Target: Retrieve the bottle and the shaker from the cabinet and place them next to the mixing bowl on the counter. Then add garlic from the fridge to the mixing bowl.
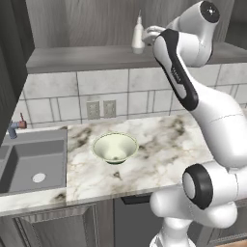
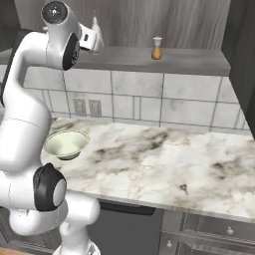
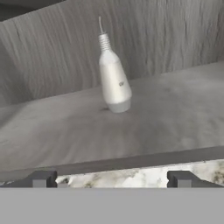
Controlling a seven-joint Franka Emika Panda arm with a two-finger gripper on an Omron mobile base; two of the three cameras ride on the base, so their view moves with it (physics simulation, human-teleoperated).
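at far left in the left base view, a grey sink (image 1: 34, 166) sunk in the counter (image 1: 159, 149), with a small faucet (image 1: 17, 126) at its back edge. right of the sink, the bowl (image 1: 115, 147) upright on the marble, mouth up, clear of the sink rim and of the wall. above it on the tiled wall, a double outlet (image 1: 101, 109). higher up, the cabinet shelf (image 1: 82, 58) with the bottle (image 1: 138, 36) standing on its base, long axis vertical, thin nozzle pointing straight up. just right of the bottle, the white hand at the end of the arm (image 1: 202, 111), close beside it; contact not clear from here.

in the right base view, arm (image 2: 25, 124) at left, bowl (image 2: 66, 144) low beside it on the counter (image 2: 164, 159). bottle mostly hidden behind the hand, only the nozzle tip (image 2: 94, 21) poking up. further right on the same shelf (image 2: 189, 60), the shaker (image 2: 157, 49), upright, pale cap on top, well apart from the bottle and from the hand.

in the hand view, gripper (image 3: 112, 179) with jaws spread wide, holding nothing, one fingertip (image 3: 43, 179) at lower left and the other at lower right. between and beyond them, the bottle (image 3: 113, 78) on the shelf (image 3: 175, 113), seen leaning a little because of the camera roll, base down, nozzle up and slightly left. fingertips at the shelf's front edge, short of the bottle, not touching it. strip of marble visible under the shelf lip.
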